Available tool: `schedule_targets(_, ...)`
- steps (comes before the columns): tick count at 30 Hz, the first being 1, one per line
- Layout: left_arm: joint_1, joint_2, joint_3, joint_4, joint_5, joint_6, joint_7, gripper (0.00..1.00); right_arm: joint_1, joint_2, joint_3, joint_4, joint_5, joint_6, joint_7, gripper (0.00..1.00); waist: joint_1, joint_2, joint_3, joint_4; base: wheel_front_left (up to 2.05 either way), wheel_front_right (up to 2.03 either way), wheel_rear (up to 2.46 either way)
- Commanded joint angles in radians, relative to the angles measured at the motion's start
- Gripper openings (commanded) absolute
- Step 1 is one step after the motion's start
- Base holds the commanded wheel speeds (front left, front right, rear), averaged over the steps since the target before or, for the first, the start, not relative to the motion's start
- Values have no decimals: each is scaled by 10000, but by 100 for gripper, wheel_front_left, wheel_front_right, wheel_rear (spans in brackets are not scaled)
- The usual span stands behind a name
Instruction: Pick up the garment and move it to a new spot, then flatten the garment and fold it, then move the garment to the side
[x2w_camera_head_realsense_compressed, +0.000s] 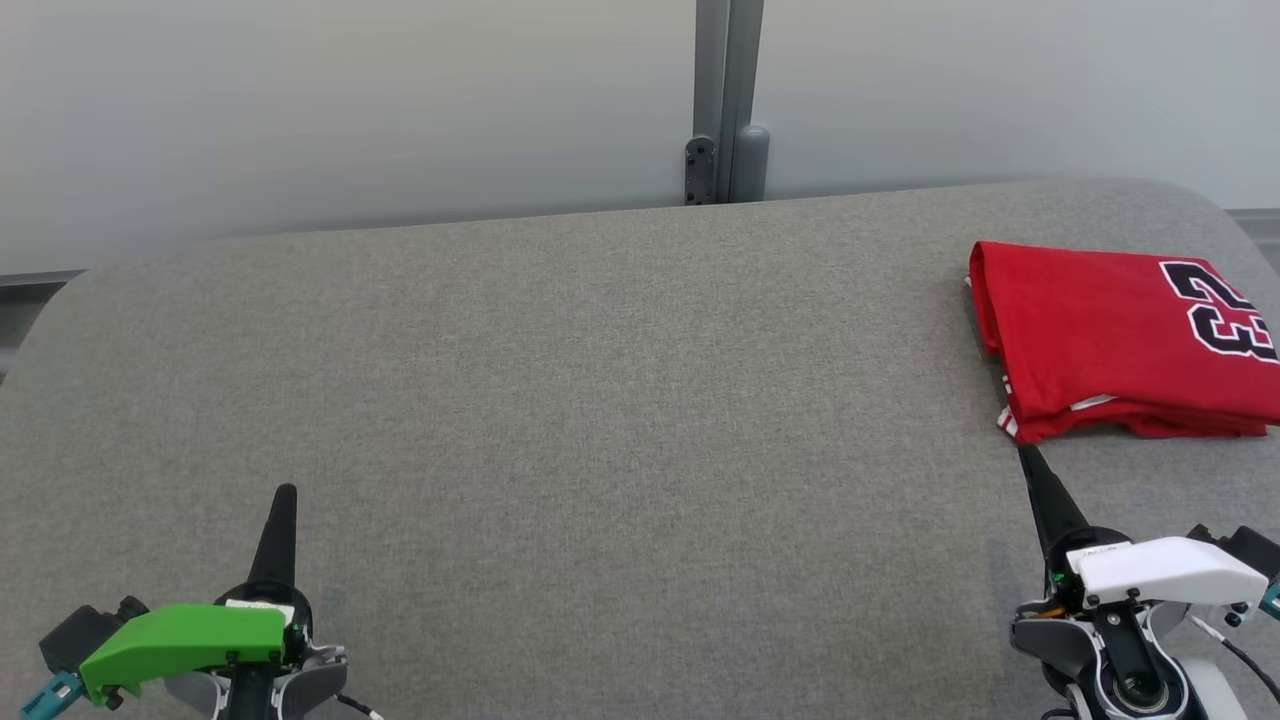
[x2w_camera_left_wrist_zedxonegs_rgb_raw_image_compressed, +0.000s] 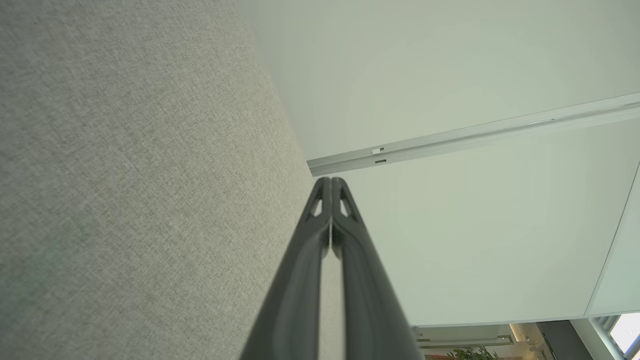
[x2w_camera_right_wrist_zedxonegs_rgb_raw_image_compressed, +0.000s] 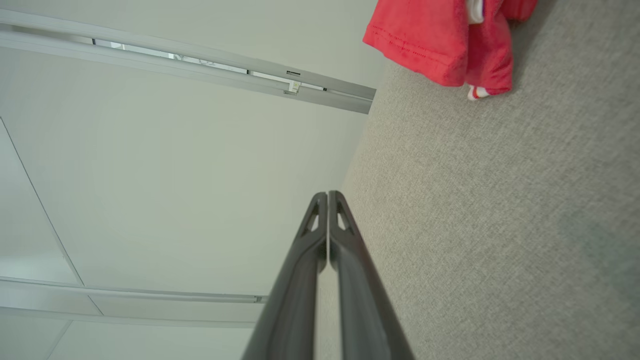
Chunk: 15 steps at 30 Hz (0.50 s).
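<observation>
Setting: a pale frosted wall (x2w_camera_head_realsense_compressed: 350, 100) with a grey upright post (x2w_camera_head_realsense_compressed: 728, 100) stands behind a wide worktop (x2w_camera_head_realsense_compressed: 600, 380) covered in grey woven fabric, its far corners rounded.
Garment: a red knit jersey (x2w_camera_head_realsense_compressed: 1110, 340) with a black-and-white number, folded into a thick rectangle, lies at the worktop's right edge, toward the far right corner.
Long axis: left to right, roughly along the far edge, with the rounded fold at its left end.
Right tool (x2w_camera_head_realsense_compressed: 1025, 455): two long dark fingers under a white housing, pressed together and holding nothing. The tip is just beside the garment's near left corner; I cannot tell whether it touches.
Left tool (x2w_camera_head_realsense_compressed: 286, 492): dark fingers under a green housing, closed and empty, by the near left corner, well apart from the garment.
Bearing: the garment lies ahead and slightly right of the right tool's tip, so the right arm is much the nearer.
Open room: the middle and left of the worktop are bare; little is left between the garment and the right edge.
Stage: folded and set aside, so the task looks nearly complete. A further push rightward could tip the garment over the edge.
</observation>
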<state>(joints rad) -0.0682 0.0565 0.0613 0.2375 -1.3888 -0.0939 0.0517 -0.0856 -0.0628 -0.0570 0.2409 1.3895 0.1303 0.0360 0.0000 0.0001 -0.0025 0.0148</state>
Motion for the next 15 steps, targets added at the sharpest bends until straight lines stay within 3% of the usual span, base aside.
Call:
schedule_targets(1, -207, 15, 80, -17, -279, -80, 60, 0, -143, -43, -61, -20, 232, 7, 86, 0, 0, -1, 3, -6, 0, 0, 0)
schedule_targets(15, -341, -16, 305, 30, -1198, -234, 331, 0, -217, -30, -228, 6, 1268, 7, 367, 0, 0, -1, 26, -68, 0, 0, 0)
